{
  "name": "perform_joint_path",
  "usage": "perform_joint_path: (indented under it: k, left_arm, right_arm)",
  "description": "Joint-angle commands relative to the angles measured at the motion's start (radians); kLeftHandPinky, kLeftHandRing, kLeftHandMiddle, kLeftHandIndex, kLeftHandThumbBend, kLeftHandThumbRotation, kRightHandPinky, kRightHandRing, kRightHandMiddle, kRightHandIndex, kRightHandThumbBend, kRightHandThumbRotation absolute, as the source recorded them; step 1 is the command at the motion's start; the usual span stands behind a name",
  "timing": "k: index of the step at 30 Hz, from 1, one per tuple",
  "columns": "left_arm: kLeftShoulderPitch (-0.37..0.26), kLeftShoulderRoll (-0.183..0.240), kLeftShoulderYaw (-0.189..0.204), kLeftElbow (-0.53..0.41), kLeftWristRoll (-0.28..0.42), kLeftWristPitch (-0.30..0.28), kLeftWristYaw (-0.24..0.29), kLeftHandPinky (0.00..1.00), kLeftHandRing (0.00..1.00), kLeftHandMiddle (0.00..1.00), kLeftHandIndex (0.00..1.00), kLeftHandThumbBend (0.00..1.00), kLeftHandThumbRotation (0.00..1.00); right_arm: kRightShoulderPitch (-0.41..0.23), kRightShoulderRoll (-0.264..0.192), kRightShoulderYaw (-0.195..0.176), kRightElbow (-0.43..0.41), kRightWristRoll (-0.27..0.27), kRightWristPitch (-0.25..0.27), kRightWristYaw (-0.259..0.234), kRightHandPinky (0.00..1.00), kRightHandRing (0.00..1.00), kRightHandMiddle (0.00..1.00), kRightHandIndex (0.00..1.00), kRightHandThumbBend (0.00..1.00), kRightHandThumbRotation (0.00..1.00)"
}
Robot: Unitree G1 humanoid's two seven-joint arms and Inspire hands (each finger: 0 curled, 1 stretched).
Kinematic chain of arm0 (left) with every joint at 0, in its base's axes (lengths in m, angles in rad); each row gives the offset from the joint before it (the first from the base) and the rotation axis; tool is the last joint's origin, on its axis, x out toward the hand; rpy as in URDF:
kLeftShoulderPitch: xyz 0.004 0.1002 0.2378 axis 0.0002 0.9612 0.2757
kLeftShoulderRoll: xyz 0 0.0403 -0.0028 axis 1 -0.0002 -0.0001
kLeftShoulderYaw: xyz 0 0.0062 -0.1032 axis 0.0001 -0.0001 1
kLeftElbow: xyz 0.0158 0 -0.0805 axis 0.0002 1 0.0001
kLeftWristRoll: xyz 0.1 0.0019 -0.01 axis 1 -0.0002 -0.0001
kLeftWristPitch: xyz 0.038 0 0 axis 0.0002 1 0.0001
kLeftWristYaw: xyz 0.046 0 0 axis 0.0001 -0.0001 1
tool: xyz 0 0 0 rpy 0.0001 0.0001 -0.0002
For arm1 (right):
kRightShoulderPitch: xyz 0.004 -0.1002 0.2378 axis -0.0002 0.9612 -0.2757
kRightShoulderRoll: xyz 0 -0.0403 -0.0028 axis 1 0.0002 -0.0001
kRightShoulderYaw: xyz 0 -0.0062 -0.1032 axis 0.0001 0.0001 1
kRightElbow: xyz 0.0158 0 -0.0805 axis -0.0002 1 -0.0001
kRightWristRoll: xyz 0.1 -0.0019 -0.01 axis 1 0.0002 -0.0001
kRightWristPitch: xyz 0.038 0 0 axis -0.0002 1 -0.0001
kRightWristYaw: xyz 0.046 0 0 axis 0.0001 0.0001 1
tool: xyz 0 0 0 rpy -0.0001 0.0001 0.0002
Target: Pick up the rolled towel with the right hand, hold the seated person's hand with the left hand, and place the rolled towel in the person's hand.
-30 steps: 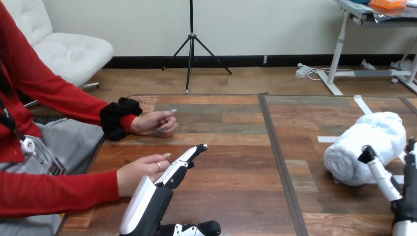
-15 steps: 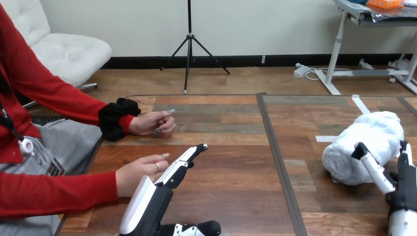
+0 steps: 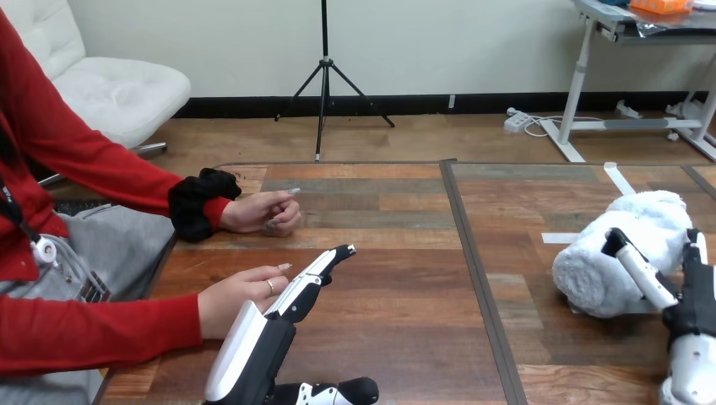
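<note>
Spanning the view, the wooden table (image 3: 397,278) carries the rolled towel (image 3: 591,270) at its right side, lying flat. The right hand (image 3: 688,314) sits at the towel's near end, fingers (image 3: 639,268) straight and spread, touching the roll but not wrapped round it. The left hand (image 3: 268,327) has its fingers straight and together, just beside the person's nearer hand (image 3: 241,295), with no grip on it. Grasp step, I judge: push the palm further in, curl the fingers round the roll's middle, and squeeze gently, since soft cloth gives.
</note>
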Motion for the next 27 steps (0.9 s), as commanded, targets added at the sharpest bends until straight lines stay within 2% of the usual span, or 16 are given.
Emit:
perform_joint_path:
  k: [1, 7, 13, 20, 27]
  left_arm:
    - [-0.052, 0.006, 0.012, -0.012, -0.016, -0.016, -0.005, 0.85, 0.91, 0.92, 0.91, 1.0, 0.83]
    - [-0.051, 0.004, 0.014, -0.016, -0.016, -0.015, -0.006, 0.85, 0.91, 0.92, 0.91, 1.0, 0.83]
    - [-0.049, 0.002, 0.015, -0.017, -0.017, -0.018, -0.003, 0.85, 0.91, 0.92, 0.91, 1.0, 0.84]
    - [-0.046, 0.004, 0.016, -0.024, -0.005, -0.015, 0.004, 0.85, 0.91, 0.92, 0.91, 1.0, 0.83]
    - [-0.046, 0.005, 0.016, -0.021, -0.006, -0.02, 0.004, 0.85, 0.91, 0.92, 0.91, 1.0, 0.84]
  right_arm:
    - [-0.073, 0.032, 0.029, 0.027, -0.006, 0.062, 0.039, 0.32, 0.74, 0.87, 1.0, 1.0, 0.65]
    - [-0.081, 0.034, 0.027, 0.027, 0.001, 0.084, 0.049, 0.36, 0.75, 0.84, 0.99, 1.0, 0.57]
    - [-0.081, 0.045, 0.004, 0.026, 0.028, 0.08, 0.046, 0.44, 0.74, 0.83, 0.94, 1.0, 0.46]
    - [-0.08, 0.055, -0.024, 0.024, 0.07, 0.078, 0.039, 0.5, 0.68, 0.75, 0.8, 1.0, 0.31]
    - [-0.069, 0.056, -0.014, 0.018, 0.068, 0.057, 0.002, 0.48, 0.6, 0.64, 0.65, 1.0, 0.22]
